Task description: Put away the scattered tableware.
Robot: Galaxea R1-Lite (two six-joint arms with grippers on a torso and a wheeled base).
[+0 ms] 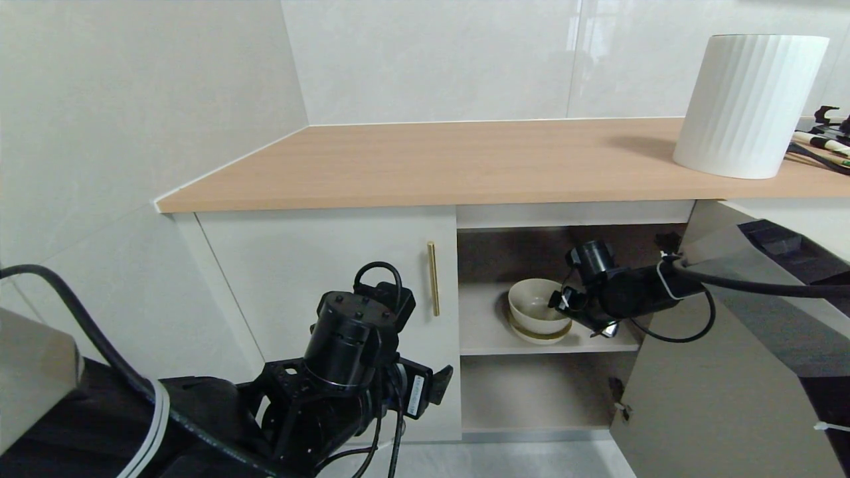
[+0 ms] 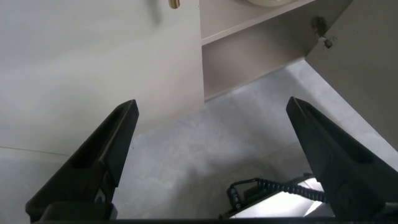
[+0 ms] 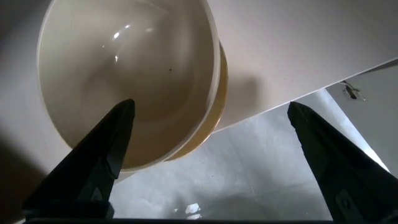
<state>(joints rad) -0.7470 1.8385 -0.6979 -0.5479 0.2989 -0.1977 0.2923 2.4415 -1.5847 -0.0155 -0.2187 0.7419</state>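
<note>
A cream bowl point(image 1: 535, 305) sits nested on a yellow-rimmed dish point(image 1: 539, 334) on the middle shelf point(image 1: 478, 332) of the open cabinet. My right gripper point(image 1: 560, 303) is inside the cabinet at the bowl's right rim. In the right wrist view it point(image 3: 211, 106) stands open, with the cream bowl point(image 3: 130, 74) just beyond one finger and nothing held. My left gripper point(image 2: 211, 106) hangs low in front of the closed cabinet door, open and empty, over the grey floor point(image 2: 205, 155).
The cabinet's right door point(image 1: 717, 378) is swung open toward me. The left door point(image 1: 332, 265) with its gold handle point(image 1: 432, 278) is closed. A white ribbed cylinder point(image 1: 750, 106) and some pens point(image 1: 823, 143) stand on the wooden counter point(image 1: 431, 162).
</note>
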